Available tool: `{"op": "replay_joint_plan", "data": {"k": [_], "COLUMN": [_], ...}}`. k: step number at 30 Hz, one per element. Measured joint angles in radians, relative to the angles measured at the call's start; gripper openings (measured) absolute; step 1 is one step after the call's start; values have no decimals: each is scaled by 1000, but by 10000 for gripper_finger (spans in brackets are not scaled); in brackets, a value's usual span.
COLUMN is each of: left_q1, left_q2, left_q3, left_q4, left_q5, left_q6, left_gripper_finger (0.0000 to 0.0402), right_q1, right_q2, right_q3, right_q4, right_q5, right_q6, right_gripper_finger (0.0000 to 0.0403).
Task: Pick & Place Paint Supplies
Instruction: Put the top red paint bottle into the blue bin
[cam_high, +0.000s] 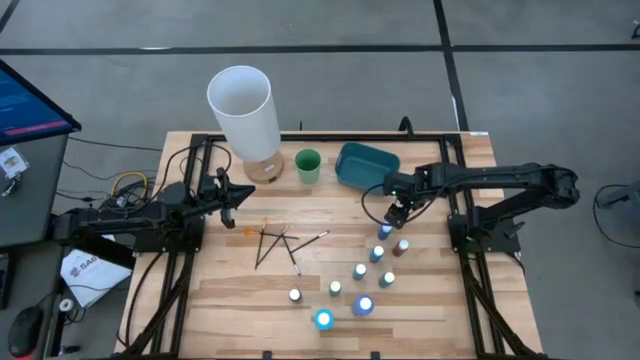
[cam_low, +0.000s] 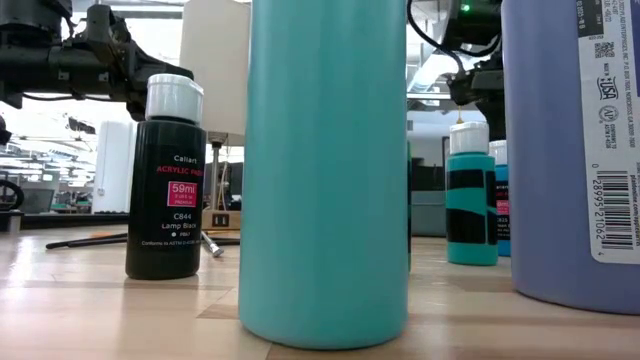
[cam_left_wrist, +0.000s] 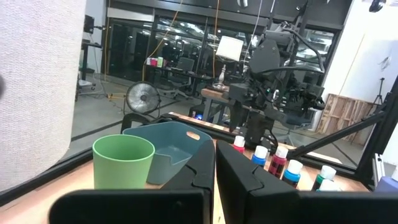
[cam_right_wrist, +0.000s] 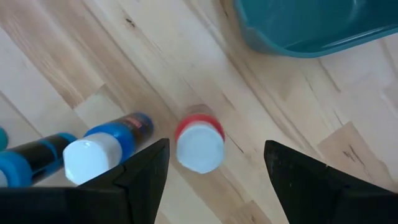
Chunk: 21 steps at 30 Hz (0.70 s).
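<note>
Several small white-capped paint bottles (cam_high: 360, 271) stand on the wooden table's right half. Thin dark brushes (cam_high: 275, 243) lie crossed near the middle. My right gripper (cam_right_wrist: 214, 180) points down, open, above a red bottle (cam_right_wrist: 199, 144) that stands upright between its two fingers without touching them. A blue bottle (cam_right_wrist: 102, 154) stands beside it. In the high view this gripper (cam_high: 397, 212) is just in front of the blue tray (cam_high: 366, 165). My left gripper (cam_left_wrist: 214, 180) is shut and holds nothing, level at the table's left (cam_high: 226, 194).
A green cup (cam_high: 308, 165) and a tall white cylinder (cam_high: 243, 108) stand at the far edge, left of the tray. In the low view a big teal bottle (cam_low: 325, 170), a black one (cam_low: 168, 190) and a purple one (cam_low: 575, 150) stand near the front edge.
</note>
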Motion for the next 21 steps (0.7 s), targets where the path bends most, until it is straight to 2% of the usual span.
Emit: {"op": "replay_joint_plan", "data": {"k": [21], "left_q1": [0], "left_q2": [0], "left_q3": [0], "left_q4": [0], "left_q5": [-5], "left_q6": [0], "left_gripper_finger": [2], "right_q1": [-7], "right_q2": [12], "right_q3": [-9], "right_q4": [37], "right_q5": [-30], "right_q6": [-26], "right_gripper_finger": [258]}}
